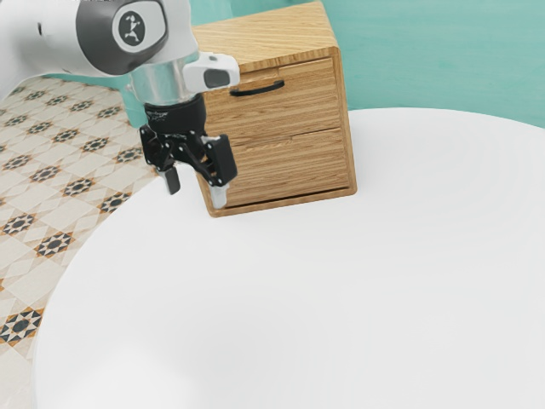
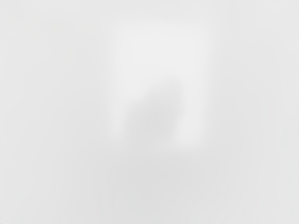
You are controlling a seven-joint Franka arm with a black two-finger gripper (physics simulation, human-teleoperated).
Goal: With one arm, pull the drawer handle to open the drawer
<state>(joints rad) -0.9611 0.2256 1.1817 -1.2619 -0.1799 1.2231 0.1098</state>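
Note:
A small wooden cabinet [image 1: 285,119] stands at the back of the round white table [image 1: 341,290]. Its upper drawer [image 1: 281,98] carries a black bar handle [image 1: 256,88] and sits flush with the front; a lower drawer panel [image 1: 289,162] lies beneath it. My black gripper [image 1: 195,189] hangs pointing down in front of the cabinet's lower corner on the exterior view's left, below and left of the handle. Its two fingers stand apart, open, with nothing between them. The wrist view gives a blurred white surface [image 2: 149,112] with a faint grey shadow.
A patterned tile floor [image 1: 51,170] lies beyond the table's edge on the exterior view's left. A teal wall [image 1: 443,51] rises behind the cabinet. White tabletop stretches in front of the cabinet and toward the exterior view's right.

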